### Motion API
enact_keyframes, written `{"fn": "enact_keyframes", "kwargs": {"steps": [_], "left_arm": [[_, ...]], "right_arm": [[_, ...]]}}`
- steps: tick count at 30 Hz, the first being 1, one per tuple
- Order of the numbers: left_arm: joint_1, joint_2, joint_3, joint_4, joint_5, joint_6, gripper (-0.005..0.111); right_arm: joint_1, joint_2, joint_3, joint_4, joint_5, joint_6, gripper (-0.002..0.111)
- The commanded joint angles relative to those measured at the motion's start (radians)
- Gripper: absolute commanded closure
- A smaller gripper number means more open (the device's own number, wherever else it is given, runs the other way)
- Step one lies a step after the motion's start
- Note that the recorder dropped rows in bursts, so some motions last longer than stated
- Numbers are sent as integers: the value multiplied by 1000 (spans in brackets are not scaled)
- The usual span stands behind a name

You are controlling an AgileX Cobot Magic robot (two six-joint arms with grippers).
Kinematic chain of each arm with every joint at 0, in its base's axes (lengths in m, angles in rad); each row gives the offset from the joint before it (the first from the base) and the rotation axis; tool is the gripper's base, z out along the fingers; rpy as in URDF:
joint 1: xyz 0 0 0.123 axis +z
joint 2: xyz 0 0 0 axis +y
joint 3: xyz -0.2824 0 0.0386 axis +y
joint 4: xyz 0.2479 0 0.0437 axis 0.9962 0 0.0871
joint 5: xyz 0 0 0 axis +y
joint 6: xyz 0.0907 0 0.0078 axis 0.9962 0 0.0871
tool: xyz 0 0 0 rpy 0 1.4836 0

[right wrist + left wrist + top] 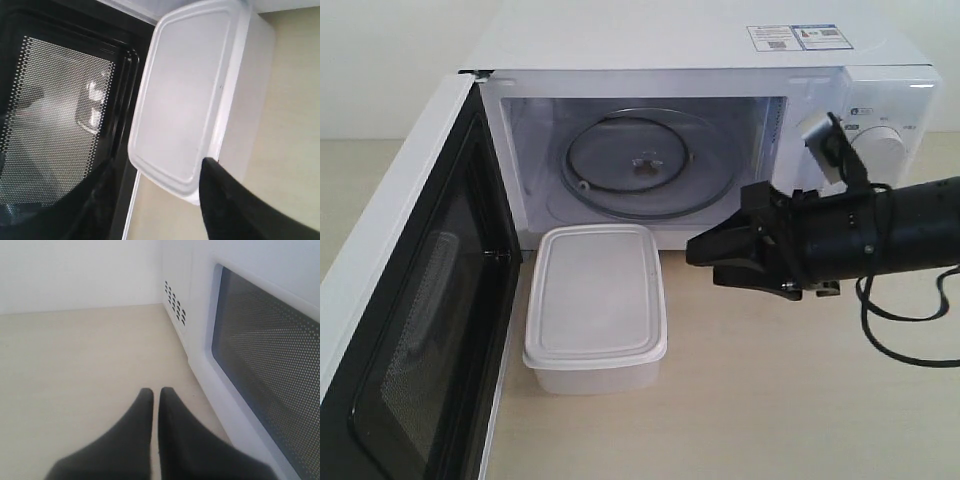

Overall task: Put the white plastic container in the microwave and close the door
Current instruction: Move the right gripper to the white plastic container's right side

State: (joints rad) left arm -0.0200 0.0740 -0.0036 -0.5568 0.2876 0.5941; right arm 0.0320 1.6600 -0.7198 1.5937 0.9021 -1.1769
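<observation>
where: I'm seeing the box (595,300) sitting on the table (770,400) outside the microwave (700,50), by its open door (410,330)
right arm: right gripper (698,255) hovering beside it, jaws half open, empty
left arm: left gripper (155,392) showing only on its wrist cam, jaws pinched together

Right arm (910,225) was black, round-bodied, matte | right gripper (703,260) had black tapered fingers, with small silvery fittings under its base | wrist camera (817,133) was a pale grey box on a black bracket | cable (905,345) was black, looped | left gripper (156,395) showed two smooth black pointed fingers
</observation>
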Motion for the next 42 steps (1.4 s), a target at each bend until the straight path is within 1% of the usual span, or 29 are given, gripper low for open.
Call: {"fn": "enact_keyframes", "kwargs": {"steps": [1, 3, 5, 9, 18, 24, 34, 40, 42], "left_arm": [[4, 2, 4, -2, 1, 5, 103], [4, 2, 4, -2, 1, 5, 103], [4, 2, 4, -2, 1, 5, 103], [4, 2, 4, -2, 1, 5, 103], [4, 2, 4, -2, 1, 5, 103], [4, 2, 4, -2, 1, 5, 103], [4, 2, 4, -2, 1, 5, 103], [4, 2, 4, -2, 1, 5, 103], [4, 2, 4, -2, 1, 5, 103]], "right_arm": [[55, 103, -61, 42, 0, -56, 58], [73, 146, -92, 58, -2, -64, 58], [73, 169, -97, 97, -4, -86, 58], [70, 192, -102, 114, -53, -115, 58], [72, 271, -116, 151, -35, -212, 58], [108, 316, -153, 151, -35, -220, 58], [108, 328, -174, 151, -91, -218, 58], [108, 359, -208, 151, -60, -198, 58], [122, 376, -213, 151, -57, -198, 58]]}}
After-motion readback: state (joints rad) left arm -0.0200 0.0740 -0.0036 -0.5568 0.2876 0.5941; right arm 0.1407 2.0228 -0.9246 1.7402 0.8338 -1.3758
